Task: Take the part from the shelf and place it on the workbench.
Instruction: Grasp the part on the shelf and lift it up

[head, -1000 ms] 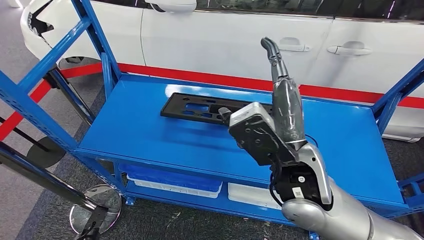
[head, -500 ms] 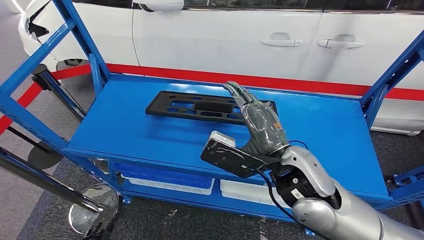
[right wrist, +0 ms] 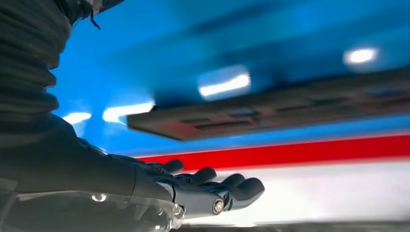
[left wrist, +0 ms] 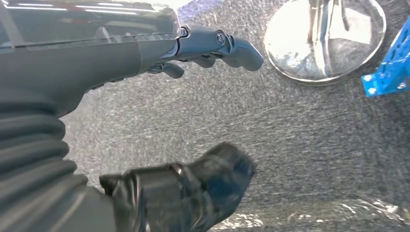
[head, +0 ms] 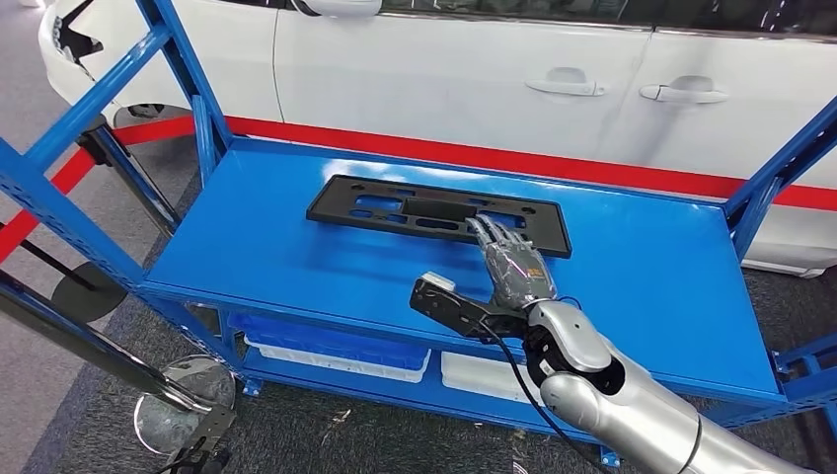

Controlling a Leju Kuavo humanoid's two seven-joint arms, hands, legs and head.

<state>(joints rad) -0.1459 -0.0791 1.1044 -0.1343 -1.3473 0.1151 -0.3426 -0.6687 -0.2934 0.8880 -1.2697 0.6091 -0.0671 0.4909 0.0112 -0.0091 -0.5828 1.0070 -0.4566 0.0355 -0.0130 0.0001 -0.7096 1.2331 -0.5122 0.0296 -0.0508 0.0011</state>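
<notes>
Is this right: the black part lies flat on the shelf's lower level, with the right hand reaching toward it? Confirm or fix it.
Wrong level. The head view shows the black part flat on the shelf's top level, with the right hand reaching toward it.

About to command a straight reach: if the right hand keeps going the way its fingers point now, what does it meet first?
Most likely the black part on the blue shelf. The right hand points at its near edge with fingers spread, empty; in the head view the tips seem to reach that edge, though whether they touch is unclear.
</notes>
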